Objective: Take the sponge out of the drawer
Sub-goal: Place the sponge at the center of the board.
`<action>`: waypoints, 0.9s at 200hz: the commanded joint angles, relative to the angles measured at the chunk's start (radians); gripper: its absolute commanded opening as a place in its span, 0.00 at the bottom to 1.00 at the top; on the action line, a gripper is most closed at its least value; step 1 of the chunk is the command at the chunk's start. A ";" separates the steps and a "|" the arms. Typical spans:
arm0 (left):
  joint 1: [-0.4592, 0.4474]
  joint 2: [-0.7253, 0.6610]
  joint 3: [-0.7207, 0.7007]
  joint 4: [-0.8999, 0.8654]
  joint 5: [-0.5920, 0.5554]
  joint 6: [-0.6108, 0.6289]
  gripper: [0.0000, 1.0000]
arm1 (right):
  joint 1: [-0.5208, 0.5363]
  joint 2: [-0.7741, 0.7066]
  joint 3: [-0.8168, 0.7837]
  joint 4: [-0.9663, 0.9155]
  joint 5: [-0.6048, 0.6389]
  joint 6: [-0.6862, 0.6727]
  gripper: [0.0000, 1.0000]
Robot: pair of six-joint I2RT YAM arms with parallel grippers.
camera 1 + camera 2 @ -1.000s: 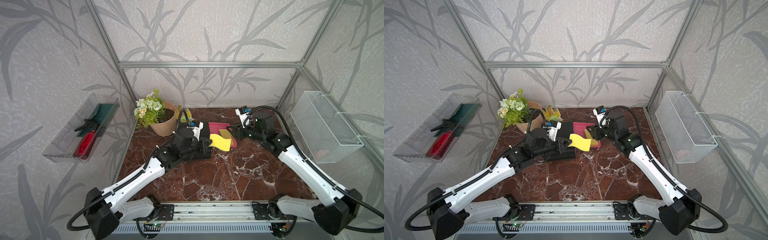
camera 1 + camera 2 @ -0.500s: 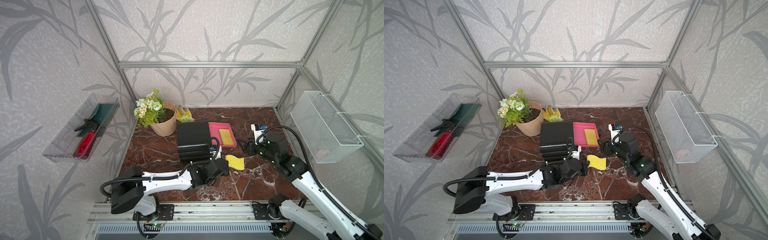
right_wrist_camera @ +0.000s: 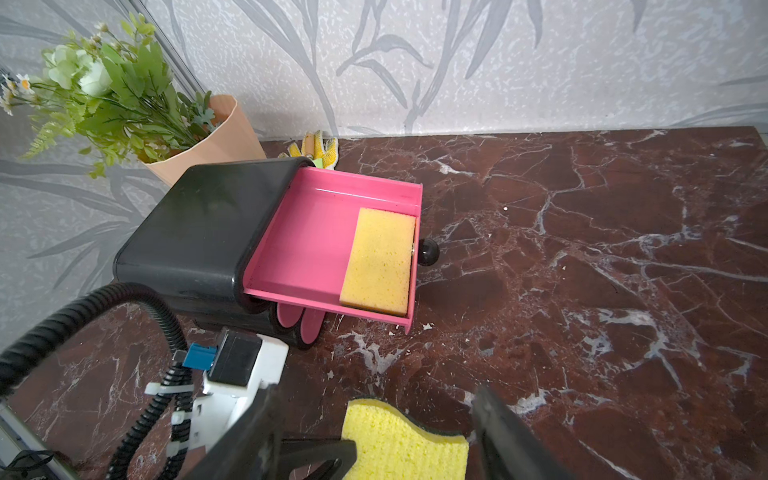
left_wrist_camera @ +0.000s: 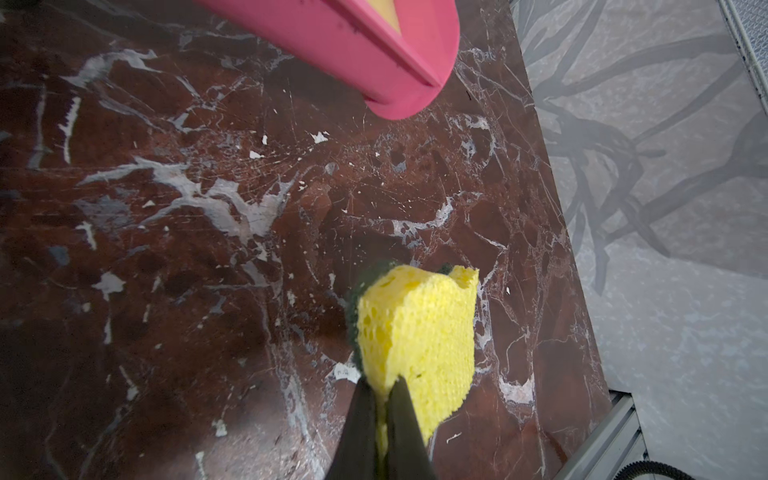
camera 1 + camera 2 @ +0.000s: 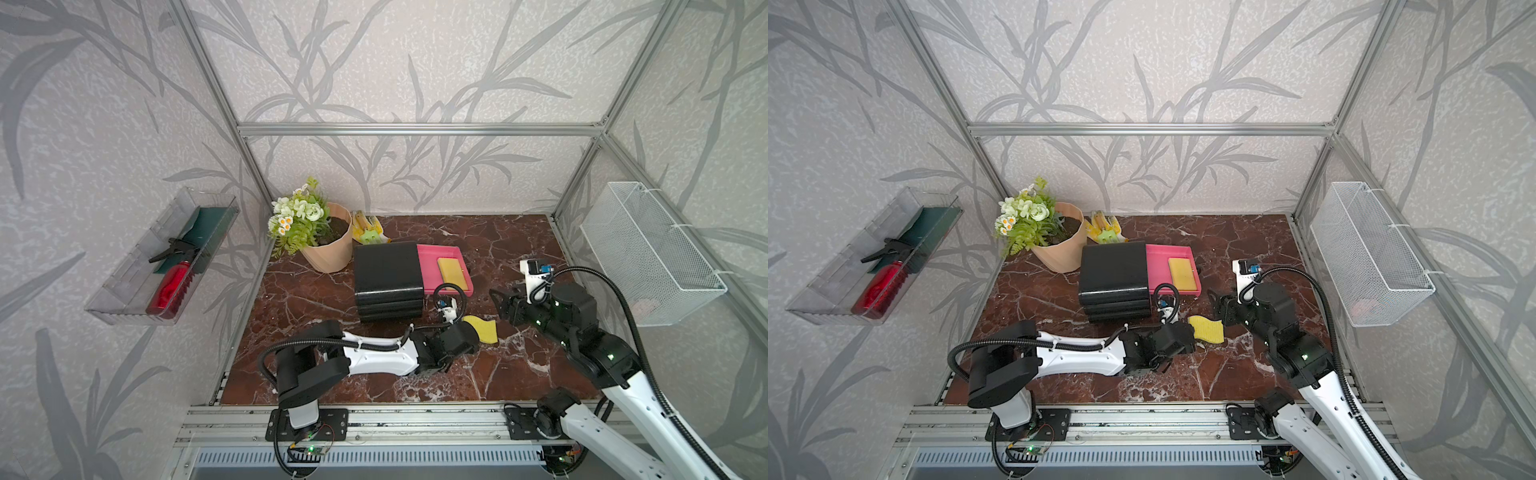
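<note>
A bright yellow wavy sponge (image 5: 485, 330) (image 5: 1208, 329) with a green scouring back hangs low over the marble table, in front of the drawer. My left gripper (image 4: 383, 384) is shut on one end of the sponge (image 4: 419, 328). The pink drawer (image 5: 428, 266) (image 3: 307, 241) stands pulled out of a black cabinet (image 5: 388, 274). A darker yellow rectangular sponge (image 5: 452, 270) (image 3: 380, 262) lies in it by the front wall. My right gripper (image 5: 498, 302) (image 3: 374, 409) is open, just right of the held sponge. Its fingers (image 3: 266, 415) straddle the free end without touching.
A flower pot (image 5: 328, 245) and yellow gloves (image 5: 368, 230) sit behind the cabinet. The drawer's black knob (image 3: 428, 251) sticks out to the right. A wire basket (image 5: 648, 253) hangs on the right wall, and a clear tray (image 5: 166, 257) with a red bottle on the left wall.
Both arms have drawn back from the drawer toward the table's front. The left gripper carried the wavy sponge out and down with it. The right jaws have opened wider.
</note>
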 commanded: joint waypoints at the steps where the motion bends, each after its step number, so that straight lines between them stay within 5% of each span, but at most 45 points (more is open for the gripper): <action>1: 0.011 0.040 0.036 0.011 0.010 -0.044 0.00 | -0.003 0.001 -0.014 -0.012 0.004 -0.010 0.71; 85: 0.045 0.107 0.058 0.002 0.076 -0.104 0.00 | -0.004 0.022 -0.012 -0.017 0.018 -0.026 0.72; 180: 0.058 0.113 0.060 0.011 0.109 -0.089 0.37 | -0.013 0.039 -0.010 -0.018 0.027 -0.031 0.72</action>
